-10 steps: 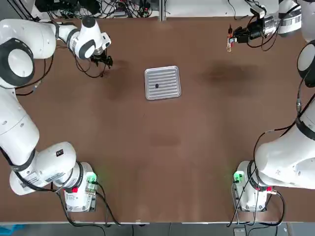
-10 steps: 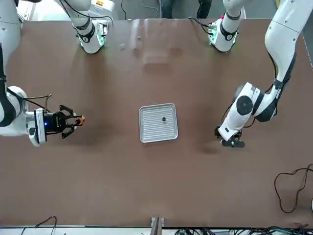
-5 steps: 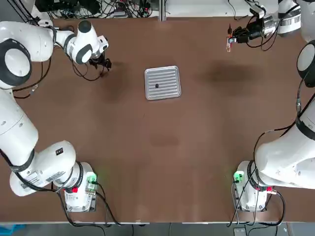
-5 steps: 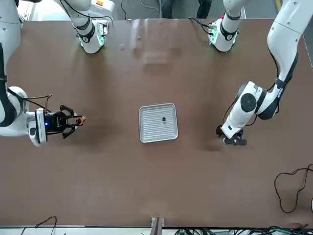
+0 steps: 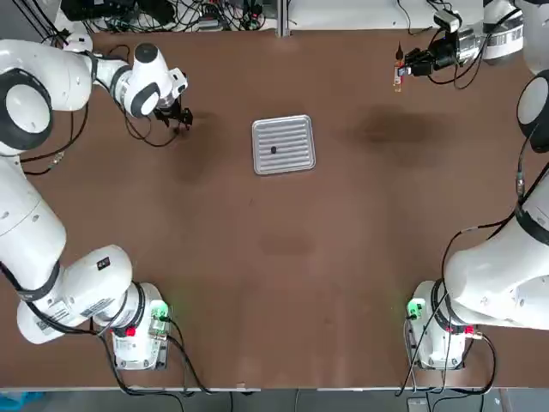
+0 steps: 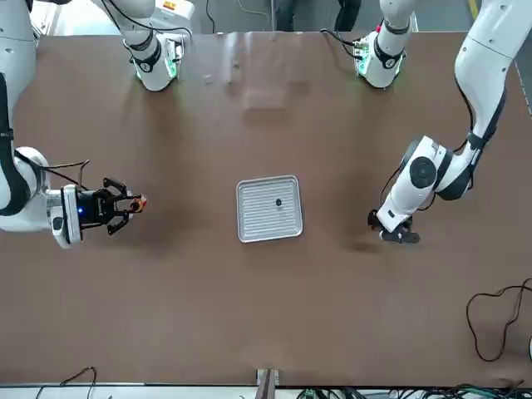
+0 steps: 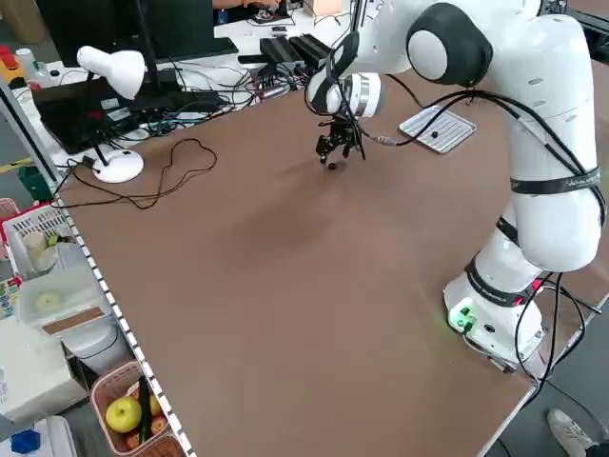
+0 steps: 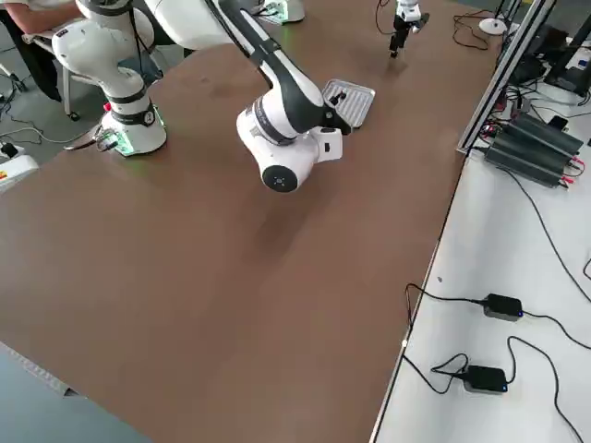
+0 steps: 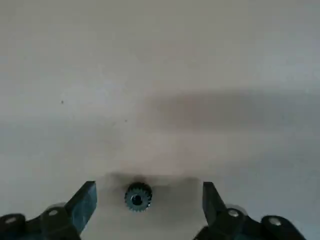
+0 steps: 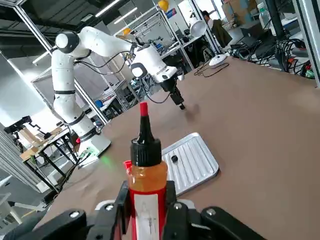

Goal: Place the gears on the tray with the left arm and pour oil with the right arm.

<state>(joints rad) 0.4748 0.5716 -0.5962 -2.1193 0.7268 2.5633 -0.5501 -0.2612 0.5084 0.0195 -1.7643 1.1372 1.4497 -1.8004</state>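
Observation:
One tiny dark gear lies on the brown table between the fingers of my left gripper, which is open and set down around it without touching. That gripper is at the far left of the table, left of the ribbed silvery tray. A second gear sits on the tray. My right gripper hovers at the far right, shut on the upright oil bottle, which has an orange body, a white label and a dark cap.
A black cable loops over the table's left edge near a white desk lamp. Another cable lies on the far corner on the left arm's side. Both arm bases stand at the near edge.
The left arm's wrist has shifted slightly left and its gripper has settled low over the loose gear. The right arm and the bottle have not moved.

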